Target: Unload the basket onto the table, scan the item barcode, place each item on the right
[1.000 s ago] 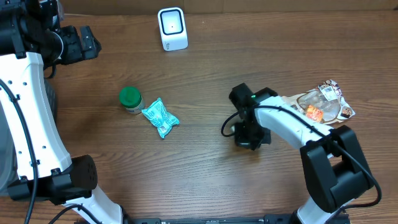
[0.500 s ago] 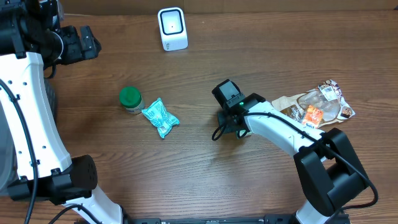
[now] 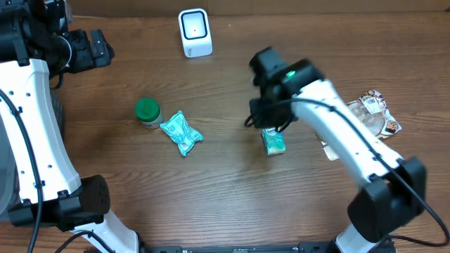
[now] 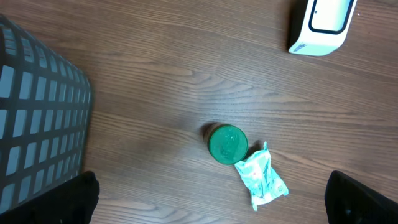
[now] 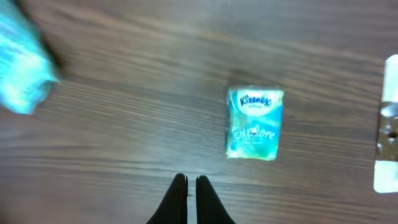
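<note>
The overhead camera looks straight down on the whole desk (image 3: 225, 197). The left wrist camera, held high, faces down on the white scanner (image 4: 323, 25), green-lidded jar (image 4: 227, 143) and teal packet (image 4: 261, 183), all shared with the overhead. The right wrist camera hangs closer to the desk, above a tissue pack (image 5: 254, 123) also seen from overhead, its own pincer (image 5: 191, 182) at the bottom edge.

Bright even light, soft shadows, right wrist view blurred

Two teal packets (image 3: 181, 133) (image 3: 273, 142), one jar (image 3: 148, 112)
</note>
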Robot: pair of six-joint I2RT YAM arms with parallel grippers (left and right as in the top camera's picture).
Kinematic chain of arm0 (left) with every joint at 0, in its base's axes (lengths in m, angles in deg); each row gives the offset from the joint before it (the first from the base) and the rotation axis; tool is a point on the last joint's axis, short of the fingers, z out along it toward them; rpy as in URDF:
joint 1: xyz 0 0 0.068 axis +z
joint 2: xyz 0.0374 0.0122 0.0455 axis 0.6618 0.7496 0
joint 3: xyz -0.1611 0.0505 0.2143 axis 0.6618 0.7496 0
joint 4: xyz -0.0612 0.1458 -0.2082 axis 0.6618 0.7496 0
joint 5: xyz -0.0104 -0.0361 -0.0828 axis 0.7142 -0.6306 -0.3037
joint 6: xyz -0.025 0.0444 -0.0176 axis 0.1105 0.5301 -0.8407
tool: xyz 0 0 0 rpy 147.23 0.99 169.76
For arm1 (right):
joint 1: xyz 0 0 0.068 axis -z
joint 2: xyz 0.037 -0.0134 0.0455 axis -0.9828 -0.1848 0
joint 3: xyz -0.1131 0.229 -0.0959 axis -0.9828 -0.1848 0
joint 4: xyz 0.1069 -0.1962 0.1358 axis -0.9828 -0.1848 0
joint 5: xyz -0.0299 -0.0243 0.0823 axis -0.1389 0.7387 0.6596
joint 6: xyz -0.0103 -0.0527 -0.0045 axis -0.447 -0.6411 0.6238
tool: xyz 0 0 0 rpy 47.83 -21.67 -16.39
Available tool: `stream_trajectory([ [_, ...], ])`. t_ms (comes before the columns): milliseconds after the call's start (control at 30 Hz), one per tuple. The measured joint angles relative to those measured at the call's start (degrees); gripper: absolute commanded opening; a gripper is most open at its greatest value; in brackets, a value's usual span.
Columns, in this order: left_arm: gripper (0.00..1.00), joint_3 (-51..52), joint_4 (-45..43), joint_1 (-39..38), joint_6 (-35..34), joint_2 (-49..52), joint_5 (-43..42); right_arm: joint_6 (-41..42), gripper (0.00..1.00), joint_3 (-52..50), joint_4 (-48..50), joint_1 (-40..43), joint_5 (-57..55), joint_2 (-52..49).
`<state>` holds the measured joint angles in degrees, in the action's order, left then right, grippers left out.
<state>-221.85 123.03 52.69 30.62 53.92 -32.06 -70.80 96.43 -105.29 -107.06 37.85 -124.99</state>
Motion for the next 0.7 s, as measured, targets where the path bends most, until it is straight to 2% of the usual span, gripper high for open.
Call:
stream_trajectory([
  [267, 0.99, 0.0, 0.0, 0.0, 0.0, 0.0, 0.0, 0.0, 0.04, 3.5, -7.1, 8.4, 9.4, 12.3],
  [500, 0.99, 0.0, 0.0, 0.0, 0.0, 0.0, 0.0, 0.9, 0.04, 3.5, -14.4, 9.3, 9.4, 21.4],
  [667, 1.00, 0.0, 0.0, 0.0, 0.0, 0.0, 0.0, 2.5, 0.05, -1.5, -11.6, 9.3, 8.4, 21.9],
  [700, 1.00, 0.0, 0.0, 0.0, 0.0, 0.0, 0.0, 3.0, 0.09, -3.3, -10.5, 9.3, 8.3, 21.8],
])
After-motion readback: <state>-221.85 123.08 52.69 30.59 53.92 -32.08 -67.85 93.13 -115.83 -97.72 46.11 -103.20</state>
